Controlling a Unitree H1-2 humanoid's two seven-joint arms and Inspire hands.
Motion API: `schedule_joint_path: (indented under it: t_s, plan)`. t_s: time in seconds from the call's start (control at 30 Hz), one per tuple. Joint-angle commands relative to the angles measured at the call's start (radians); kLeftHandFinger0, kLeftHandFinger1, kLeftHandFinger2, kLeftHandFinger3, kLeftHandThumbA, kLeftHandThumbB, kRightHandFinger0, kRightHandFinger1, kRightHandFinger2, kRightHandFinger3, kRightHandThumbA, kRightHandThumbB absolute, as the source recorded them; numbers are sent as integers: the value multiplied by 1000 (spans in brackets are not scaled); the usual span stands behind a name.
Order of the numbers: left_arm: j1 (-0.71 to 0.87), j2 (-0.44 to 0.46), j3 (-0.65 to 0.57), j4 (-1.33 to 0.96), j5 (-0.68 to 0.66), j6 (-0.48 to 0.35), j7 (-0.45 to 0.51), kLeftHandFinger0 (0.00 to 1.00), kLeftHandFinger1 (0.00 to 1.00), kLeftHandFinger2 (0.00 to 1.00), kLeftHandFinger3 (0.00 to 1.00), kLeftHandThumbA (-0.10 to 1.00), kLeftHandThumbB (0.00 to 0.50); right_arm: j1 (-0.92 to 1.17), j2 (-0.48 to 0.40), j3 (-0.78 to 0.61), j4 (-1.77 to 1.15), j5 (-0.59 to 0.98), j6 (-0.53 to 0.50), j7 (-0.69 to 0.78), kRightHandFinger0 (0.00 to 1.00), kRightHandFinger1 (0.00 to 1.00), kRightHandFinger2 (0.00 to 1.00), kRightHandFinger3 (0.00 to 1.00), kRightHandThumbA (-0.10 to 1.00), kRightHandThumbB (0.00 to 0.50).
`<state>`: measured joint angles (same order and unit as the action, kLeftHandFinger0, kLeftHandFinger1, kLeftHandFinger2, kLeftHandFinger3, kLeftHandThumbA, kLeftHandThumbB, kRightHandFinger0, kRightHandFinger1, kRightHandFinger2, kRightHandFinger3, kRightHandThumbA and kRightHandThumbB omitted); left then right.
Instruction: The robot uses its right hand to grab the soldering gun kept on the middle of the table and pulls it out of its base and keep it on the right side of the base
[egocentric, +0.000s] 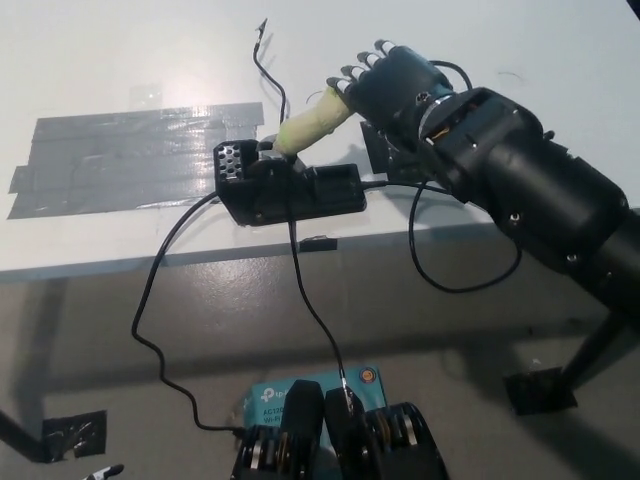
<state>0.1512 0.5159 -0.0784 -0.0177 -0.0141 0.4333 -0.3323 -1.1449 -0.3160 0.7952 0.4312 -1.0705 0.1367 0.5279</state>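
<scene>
The soldering gun (307, 124) has a pale yellow-green handle and stands slanted in its black base (290, 192) near the table's front edge. My black right hand (392, 84) comes in from the right, its fingers still nearly fully open at the upper end of the handle. The gun's lower end still sits in the base. A fingertip of my left hand shows at the bottom left edge of the head view.
A patch of grey tape (130, 155) lies on the white table (120, 60) left of the base. Black cables (300, 290) hang from the base over the table edge, and one loops at the right (470, 285). A blue box (310, 392) lies on the floor.
</scene>
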Motion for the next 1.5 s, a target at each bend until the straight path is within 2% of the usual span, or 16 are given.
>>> schedule_joint_path:
  t_s: [0.0, 0.1, 0.13, 0.2, 0.3, 0.43, 0.53, 0.8, 0.87, 0.9, 0.93, 1.0, 1.03, 1.13, 1.2, 1.47]
  plan:
    - [3, 34, -3, -21, 14, -12, -22, 961, 944, 1000, 1000, 485, 114, 39, 6, -67, 9, -51, -34, -363, 5, 5, 37, 1000, -3, 198]
    - [5, 28, 3, -29, 14, -3, -13, 980, 946, 1000, 1000, 502, 118, 51, 4, -71, 31, -59, -62, -473, 0, 0, 3, 1000, -100, 139]
    - [1, 23, 9, -21, 10, 2, -8, 998, 957, 1000, 1000, 498, 105, 55, 7, -87, 61, -38, -119, -596, 0, 0, 3, 758, -24, 210]
    - [0, 21, 13, -18, 7, 2, -6, 996, 959, 1000, 1000, 488, 100, 49, 7, -81, 76, -49, -133, -655, 0, 0, 18, 568, -4, 210]
    - [-1, 21, 12, -15, 15, 2, 0, 987, 944, 1000, 1000, 511, 111, 36, 8, -82, 81, -51, -142, -679, 0, 0, 99, 476, 21, 184]
    - [-4, 24, 10, -18, 19, 4, 0, 1000, 943, 1000, 1000, 543, 110, 23, 3, -86, 99, -51, -166, -742, 0, 0, 227, 373, -87, 152]
    - [2, 27, 9, -24, 23, 0, 1, 1000, 939, 1000, 1000, 573, 116, 19, -9, -92, 88, -45, -173, -737, 0, 0, 263, 390, -100, 75]
    - [2, 31, 6, -23, 31, 1, 1, 977, 921, 1000, 1000, 668, 130, -11, -34, -106, 132, -41, -230, -827, 0, 0, 208, 365, -100, 108]
    - [3, 35, 4, -27, 34, 4, 0, 984, 918, 1000, 1000, 690, 134, -28, -39, -104, 143, -49, -236, -842, 0, 0, 285, 407, -100, 130]
    - [4, 38, 6, -26, 33, 1, -2, 989, 917, 1000, 1000, 697, 128, -42, -42, -104, 143, -53, -230, -830, 0, 0, 201, 426, -100, 130]
    - [4, 37, 6, -28, 33, 5, -2, 996, 914, 1000, 1000, 709, 134, -62, -48, -105, 146, -56, -227, -813, 0, 0, 33, 386, -100, 121]
    - [5, 37, 7, -29, 33, 7, -2, 1000, 912, 1000, 1000, 717, 134, -70, -49, -105, 151, -57, -230, -813, 0, 0, 0, 365, -100, 119]
    - [1, 37, 6, -32, 38, 17, 1, 995, 911, 1000, 1000, 722, 130, -98, -59, -104, 175, -60, -257, -851, 0, 0, 0, 367, -100, 201]
    - [-1, 39, 9, -36, 37, 20, 0, 962, 905, 1000, 1000, 729, 128, -118, -66, -125, 192, -36, -275, -843, 0, 0, 2, 405, 9, 255]
    - [-4, 40, 7, -24, 42, 11, 0, 970, 910, 1000, 1000, 746, 130, -137, -84, -133, 200, -45, -264, -842, 0, 0, 0, 364, -99, 190]
    - [1, 36, 12, -25, 46, 7, -1, 980, 895, 1000, 1000, 744, 125, -135, -144, -177, 176, -43, -272, -794, 0, 0, 11, 406, -84, 164]
